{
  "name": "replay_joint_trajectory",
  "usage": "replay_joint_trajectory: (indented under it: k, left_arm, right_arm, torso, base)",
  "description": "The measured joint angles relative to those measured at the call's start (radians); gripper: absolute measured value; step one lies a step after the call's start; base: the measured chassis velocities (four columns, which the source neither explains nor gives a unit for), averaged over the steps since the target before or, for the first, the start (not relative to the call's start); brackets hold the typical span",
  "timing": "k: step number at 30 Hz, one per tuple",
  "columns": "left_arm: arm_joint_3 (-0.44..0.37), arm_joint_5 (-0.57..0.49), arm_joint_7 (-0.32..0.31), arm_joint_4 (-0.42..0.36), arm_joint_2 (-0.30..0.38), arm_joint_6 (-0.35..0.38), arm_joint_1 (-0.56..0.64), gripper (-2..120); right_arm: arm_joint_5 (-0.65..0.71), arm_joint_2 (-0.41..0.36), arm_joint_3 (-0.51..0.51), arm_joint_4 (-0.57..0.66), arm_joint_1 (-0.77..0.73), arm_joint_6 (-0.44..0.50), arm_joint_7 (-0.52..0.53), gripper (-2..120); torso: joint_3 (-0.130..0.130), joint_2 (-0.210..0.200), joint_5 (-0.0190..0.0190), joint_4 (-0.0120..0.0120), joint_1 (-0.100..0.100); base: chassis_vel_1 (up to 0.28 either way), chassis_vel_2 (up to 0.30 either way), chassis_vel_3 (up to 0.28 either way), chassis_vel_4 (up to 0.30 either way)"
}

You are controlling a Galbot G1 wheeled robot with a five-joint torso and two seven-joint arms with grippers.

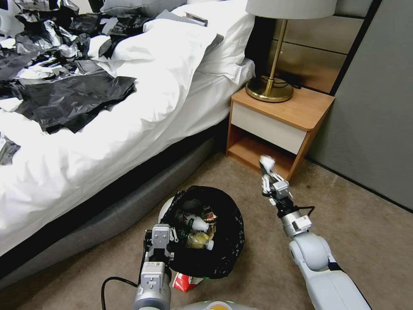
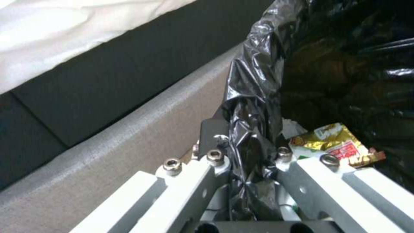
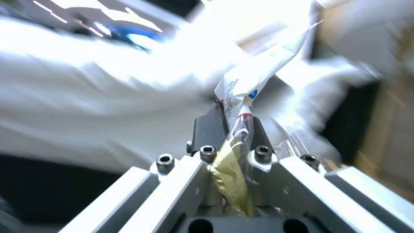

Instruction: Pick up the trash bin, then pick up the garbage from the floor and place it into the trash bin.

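Plainly, the bin (image 1: 202, 232) sits low in the head view at about 6 o'clock, just beside the bed base (image 1: 129, 193), with the left gripper (image 1: 160, 241) clamped on its rim at the bin's 9 o'clock; the left wrist view shows the jaws pinching the black liner (image 2: 250, 129) and the rim beneath, a yellow wrapper (image 2: 334, 142) lying just inside; the right gripper (image 1: 267, 170) is raised at the bin's 2 o'clock, in front of the nightstand (image 1: 279, 120), closed on a white packet (image 3: 245, 94) with a yellowish scrap (image 3: 231, 171) caught between the jaws; the packet is well apart from the bin mouth, so a release here would likely drop it back on the carpet (image 1: 365, 241); the scrap may cling to a pad and not fall when the jaws part; the liner is slick, so the left grip could slide on plastic and tilt the bin, spilling the bottles (image 1: 195, 230); a red packet (image 1: 186, 282) lies at the bin's 6 o'clock, partly under it, and could be missed or pinned.
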Motion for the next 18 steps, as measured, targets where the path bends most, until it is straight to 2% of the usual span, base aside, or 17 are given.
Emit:
replay_joint_trajectory:
  k: [1,3,4,5,11,13,15,17,18]
  left_arm:
    - [0.001,-0.001,0.000,0.001,0.001,0.000,-0.001,2]
    - [0.001,-0.002,0.000,0.001,0.001,0.000,-0.002,2]
    - [0.002,-0.003,0.000,0.001,0.002,0.000,-0.003,2]
    - [0.003,-0.005,0.000,0.001,0.003,0.000,-0.003,2]
    - [0.006,-0.009,0.000,0.002,0.004,0.000,-0.007,2]
    - [0.009,-0.010,0.000,0.002,0.004,0.000,-0.008,2]
    - [0.010,-0.010,0.000,0.002,0.004,0.000,-0.009,2]
    - [0.013,-0.010,0.000,0.002,0.004,0.000,-0.010,2]
    - [0.013,-0.010,0.000,0.002,0.004,0.000,-0.010,2]
  right_arm:
    - [-0.022,-0.005,-0.035,0.042,-0.024,0.008,-0.023,0]
    - [-0.030,-0.007,-0.046,0.049,-0.031,0.010,-0.027,0]
    - [-0.062,-0.013,-0.087,0.059,-0.053,0.016,-0.035,0]
    - [-0.098,-0.018,-0.130,0.050,-0.070,0.021,-0.036,0]
    - [-0.206,-0.015,-0.213,-0.050,-0.086,0.020,-0.004,0]
    - [-0.224,-0.004,-0.226,-0.103,-0.071,0.007,0.007,8]
    - [-0.225,0.000,-0.228,-0.115,-0.065,0.002,0.009,12]
    - [-0.227,0.013,-0.232,-0.152,-0.049,-0.011,0.017,24]
    - [-0.227,0.013,-0.232,-0.152,-0.049,-0.011,0.017,24]
  torso:
    - [0.000,0.000,-0.0001,-0.0001,0.000]
    - [0.000,0.000,-0.0001,-0.0001,0.000]
    - [0.000,0.000,0.0002,-0.0002,0.000]
    - [0.000,0.000,0.0000,-0.0001,0.000]
    - [0.000,0.000,0.0003,-0.0001,0.000]
    - [0.000,0.000,0.0002,-0.0001,0.000]
    - [0.000,0.000,0.0003,0.0000,0.000]
    - [0.000,0.000,0.0003,0.0000,0.000]
    - [0.000,0.000,0.0003,0.0000,0.000]
  base:
    - [0.000,0.000,0.000,0.000]
    - [0.000,0.000,0.000,0.000]
    - [0.000,0.000,0.000,0.000]
    - [0.000,0.000,0.000,0.000]
    - [0.000,0.000,0.000,0.000]
    - [0.000,0.000,0.000,0.000]
    - [0.000,0.000,0.000,0.000]
    - [0.000,0.000,0.000,0.000]
    - [0.000,0.000,0.000,0.000]
